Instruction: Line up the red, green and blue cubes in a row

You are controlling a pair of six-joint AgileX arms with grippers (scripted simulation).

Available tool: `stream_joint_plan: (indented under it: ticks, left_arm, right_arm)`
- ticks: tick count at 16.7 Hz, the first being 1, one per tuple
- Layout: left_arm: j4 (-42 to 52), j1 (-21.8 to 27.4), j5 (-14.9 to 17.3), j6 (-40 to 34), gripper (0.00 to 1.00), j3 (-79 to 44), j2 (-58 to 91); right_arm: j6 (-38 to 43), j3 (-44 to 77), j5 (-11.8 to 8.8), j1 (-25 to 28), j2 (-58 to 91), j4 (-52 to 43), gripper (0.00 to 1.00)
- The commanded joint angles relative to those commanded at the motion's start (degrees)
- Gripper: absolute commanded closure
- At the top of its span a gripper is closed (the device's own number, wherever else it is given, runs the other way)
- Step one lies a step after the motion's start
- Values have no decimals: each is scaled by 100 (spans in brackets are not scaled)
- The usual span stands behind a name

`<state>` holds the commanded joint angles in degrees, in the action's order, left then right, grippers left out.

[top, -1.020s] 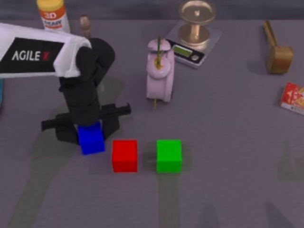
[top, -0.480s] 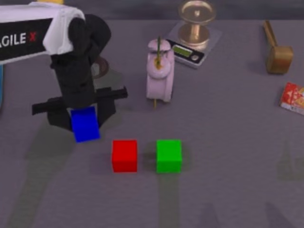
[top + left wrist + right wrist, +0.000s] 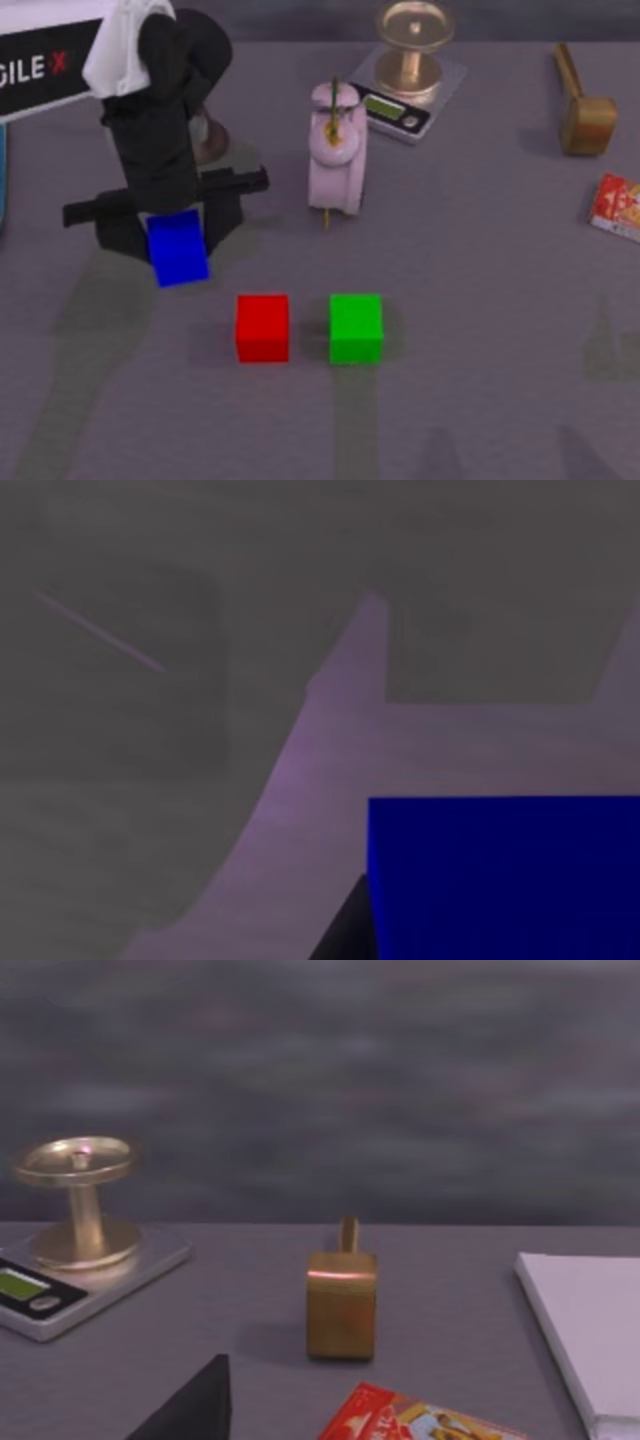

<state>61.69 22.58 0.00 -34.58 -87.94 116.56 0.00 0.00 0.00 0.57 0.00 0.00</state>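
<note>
Matte blue cube (image 3: 178, 248), red cube (image 3: 262, 327), green cube (image 3: 356, 328); shiny brass spool (image 3: 413, 40)

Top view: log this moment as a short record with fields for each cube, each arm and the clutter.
blue cube: held off the table by the left gripper, left of and behind the red cube
red cube: on the table, near the front centre
green cube: on the table, right of the red cube, small gap between, level with it
right arm: outside the top view
clutter: pink clock, scale, mallet, printed box, all behind or right of the cubes
row: red and green aligned, blue not yet placed
</note>
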Motion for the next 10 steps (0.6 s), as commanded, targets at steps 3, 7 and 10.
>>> stream_joint_plan:
  ticks: [3, 7, 10]
  left_arm:
    - [316, 325, 3, -182, 100, -570, 405]
    - [1051, 1056, 18, -599, 100, -2150, 1309]
    - [1677, 1690, 40, -945, 100, -3652, 2054]
  right_arm:
    - [0, 0, 0, 0, 0, 0, 0]
    - [0, 0, 0, 0, 0, 0, 0]
    - [0, 0, 0, 0, 0, 0, 0]
